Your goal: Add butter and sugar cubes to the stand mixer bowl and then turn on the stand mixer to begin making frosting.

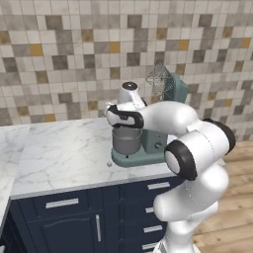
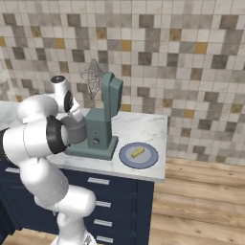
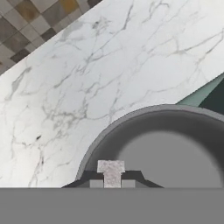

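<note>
Above the grey stand mixer bowl (image 3: 175, 148) we pinch one sugar cube (image 3: 110, 171) in our closed gripper (image 3: 111, 183), while the butter (image 2: 138, 152) waits on its plate (image 2: 125, 158) and the stand mixer (image 2: 102, 125) appears off

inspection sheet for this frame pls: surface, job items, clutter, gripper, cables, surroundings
Surface: white marble counter over dark blue drawers.
Job's things: teal mixer, head tilted up, whisk raised. Grey bowl on its base, looks empty in the hand view. Butter on a blue-grey plate right of the mixer. One sugar cube between the fingers, over the bowl's rim; a small speck on the counter left of the mixer base, too small to identify.
Clutter: nothing seen.
Grippers: gripper shut on the sugar cube, just above the bowl.
Cables: nothing seen.
Surroundings: tiled wall, wood floor.
</note>
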